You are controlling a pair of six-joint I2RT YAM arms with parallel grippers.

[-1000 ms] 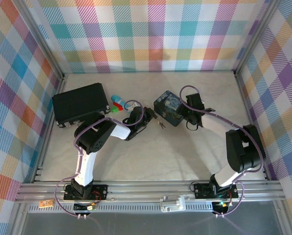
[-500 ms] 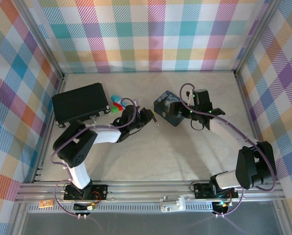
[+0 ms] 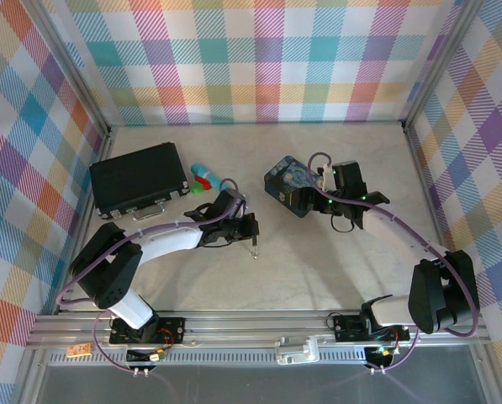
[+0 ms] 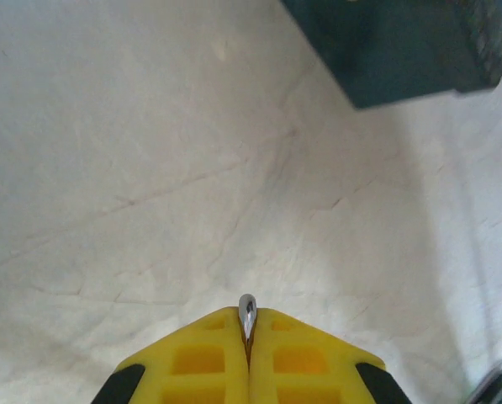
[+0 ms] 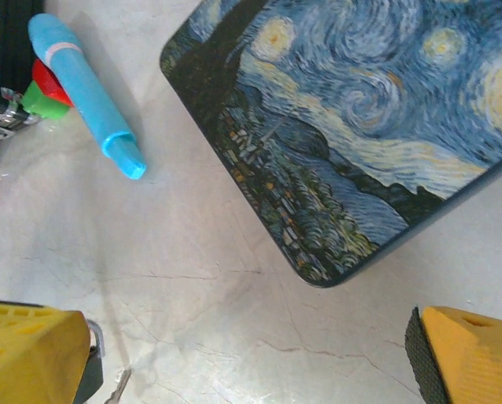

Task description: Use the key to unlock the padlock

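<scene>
My left gripper (image 3: 249, 229) is over the table's middle, shut on the key (image 4: 247, 308), whose rounded silver edge pokes out between the yellow fingertips. In the top view a thin silver piece of the key (image 3: 253, 247) hangs below that gripper, and its tip (image 5: 116, 389) shows in the right wrist view. My right gripper (image 5: 251, 370) is open, its yellow fingers (image 5: 32, 349) wide apart over bare table beside the blue-and-yellow painted tin (image 3: 288, 183). The padlock is out of view.
A cyan pen-like stick (image 3: 202, 171) lies left of the tin next to small red and green pieces (image 5: 42, 88). A black case (image 3: 137, 177) sits at the far left. Checked walls enclose the table on three sides.
My left gripper has drawn back from the tin toward the near middle of the table, carrying the key. The right arm has shifted slightly to the right of the tin.
</scene>
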